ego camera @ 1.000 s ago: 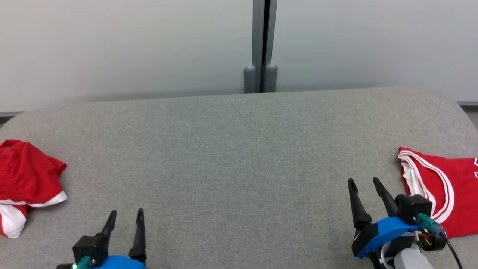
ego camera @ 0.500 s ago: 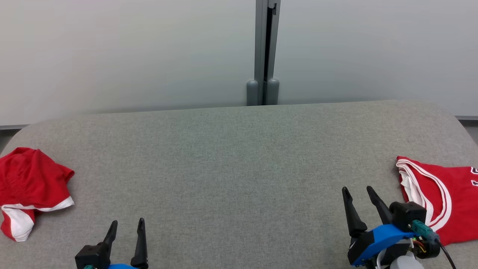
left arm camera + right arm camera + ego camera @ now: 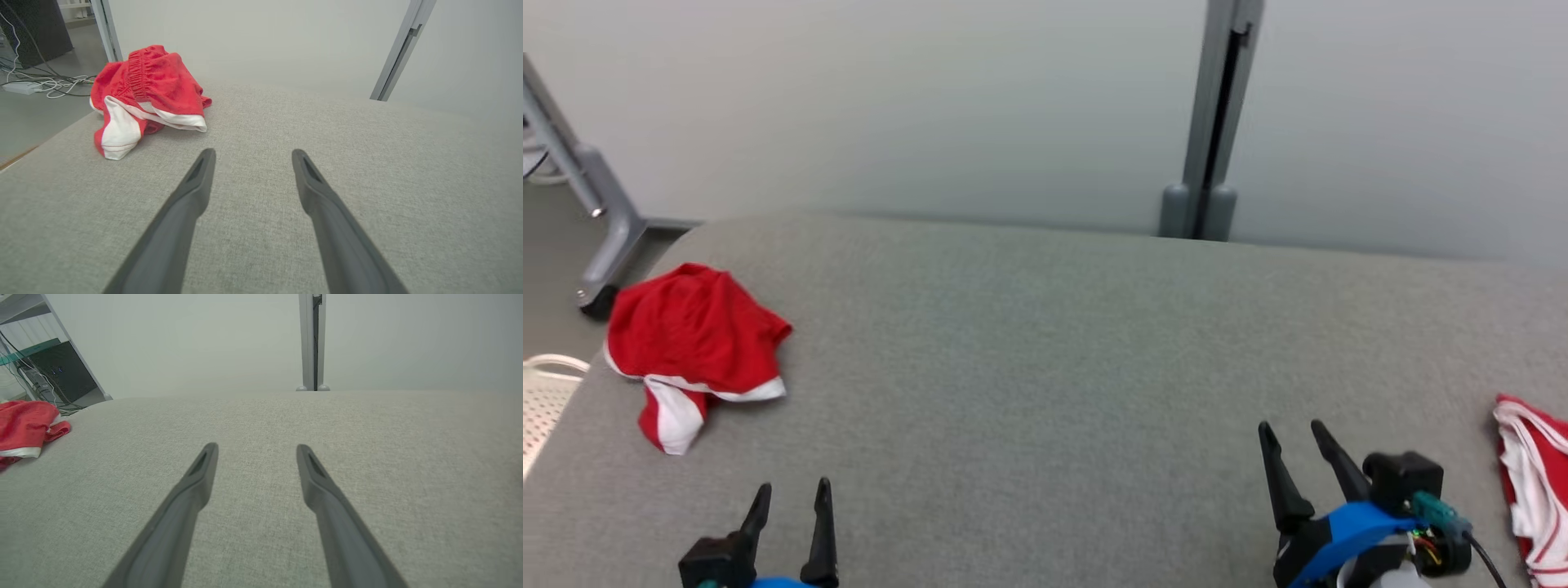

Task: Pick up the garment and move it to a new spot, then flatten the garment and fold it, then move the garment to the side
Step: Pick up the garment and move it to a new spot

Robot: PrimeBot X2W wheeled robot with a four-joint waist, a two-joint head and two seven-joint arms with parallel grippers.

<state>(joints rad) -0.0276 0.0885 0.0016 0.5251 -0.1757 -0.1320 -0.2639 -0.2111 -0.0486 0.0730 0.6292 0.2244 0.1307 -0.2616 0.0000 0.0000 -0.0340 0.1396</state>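
A crumpled red garment (image 3: 690, 335) with white trim lies near the far left corner of the grey fabric-covered table (image 3: 1045, 343). In the left wrist view the garment (image 3: 143, 90) sits ahead and to the left of my fingers, well apart from them. It also shows at the left edge of the right wrist view (image 3: 24, 424). My left gripper (image 3: 793, 486) is open and empty at the lower left, hovering over bare table (image 3: 253, 153). My right gripper (image 3: 1289, 426) is open and empty at the lower right (image 3: 257, 446).
A second red garment with white stripes (image 3: 1535, 482) lies flat at the table's right edge, beside my right gripper. A grey post (image 3: 1213, 122) stands behind the table against a pale wall. A wheeled metal leg (image 3: 596, 212) and a white basket (image 3: 543, 392) stand off the left edge.
The head camera has turned left, so the whole picture has shifted right and the crumpled garment now shows in full. Both grippers remain open and empty.
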